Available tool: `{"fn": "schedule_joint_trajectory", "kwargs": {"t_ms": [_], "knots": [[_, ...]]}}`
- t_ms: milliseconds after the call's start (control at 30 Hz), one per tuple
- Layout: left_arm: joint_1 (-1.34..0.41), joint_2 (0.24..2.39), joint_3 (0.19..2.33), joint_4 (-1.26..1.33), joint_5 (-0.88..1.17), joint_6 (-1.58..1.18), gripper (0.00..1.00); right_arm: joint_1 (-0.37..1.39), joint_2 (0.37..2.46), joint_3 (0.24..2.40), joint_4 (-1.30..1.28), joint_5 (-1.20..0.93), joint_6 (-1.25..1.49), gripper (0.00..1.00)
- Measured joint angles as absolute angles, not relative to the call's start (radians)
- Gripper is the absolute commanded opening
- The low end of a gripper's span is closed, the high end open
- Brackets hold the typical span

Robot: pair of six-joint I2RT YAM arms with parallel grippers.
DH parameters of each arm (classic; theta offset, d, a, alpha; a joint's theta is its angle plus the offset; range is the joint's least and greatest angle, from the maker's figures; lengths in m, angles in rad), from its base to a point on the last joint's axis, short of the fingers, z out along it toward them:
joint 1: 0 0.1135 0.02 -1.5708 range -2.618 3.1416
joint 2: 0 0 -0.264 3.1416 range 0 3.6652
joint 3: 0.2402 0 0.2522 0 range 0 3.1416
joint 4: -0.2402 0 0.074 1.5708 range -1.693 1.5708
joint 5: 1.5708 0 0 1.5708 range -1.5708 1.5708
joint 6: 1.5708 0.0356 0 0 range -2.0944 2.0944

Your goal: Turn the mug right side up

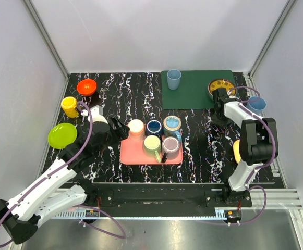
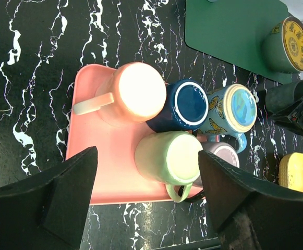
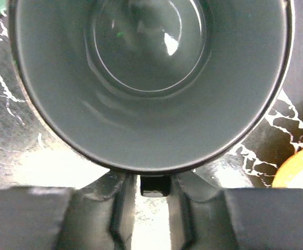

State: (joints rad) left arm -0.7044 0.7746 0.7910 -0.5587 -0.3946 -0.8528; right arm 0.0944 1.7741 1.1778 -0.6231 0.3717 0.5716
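My right gripper [image 3: 152, 177] is shut on the handle of a dark grey mug [image 3: 146, 78]. The mug's open mouth faces the wrist camera and its inside is empty. From above, this gripper [image 1: 220, 104] sits just off the green mat's right front corner, with the grey mug [image 1: 216, 115] mostly hidden under it. In the left wrist view the grey mug [image 2: 277, 96] stands beyond the tray. My left gripper [image 2: 147, 156] is open above the pink tray [image 2: 88, 172], left of an upside-down light green mug [image 2: 172, 159]. From above, it [image 1: 119, 128] is at the tray's left end.
The pink tray [image 1: 133, 155] also holds a peach mug [image 1: 136, 127], a navy mug [image 1: 154, 126], a butterfly mug [image 1: 172, 124] and a grey-purple mug [image 1: 170, 146]. A yellow-bottomed mug [image 1: 221, 86] and a blue cup [image 1: 173, 79] stand on the green mat [image 1: 193, 94]. An orange bowl [image 1: 87, 86], a yellow mug [image 1: 69, 107] and a lime plate [image 1: 62, 135] are at the left.
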Motion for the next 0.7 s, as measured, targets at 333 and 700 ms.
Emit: {"fn": "schedule_joint_trajectory", "kwargs": {"t_ms": [333,700], "knots": [[-0.704,0.804,0.790,-0.552,-0.373,-0.852,0.81,0.095,1.671,1.169,-0.605,0.312,0.558,0.71],[-0.704,0.830,0.789,-0.527,-0.325,-0.795,0.81,0.477,1.304,1.095,-0.611,0.270,0.566,0.71]]}}
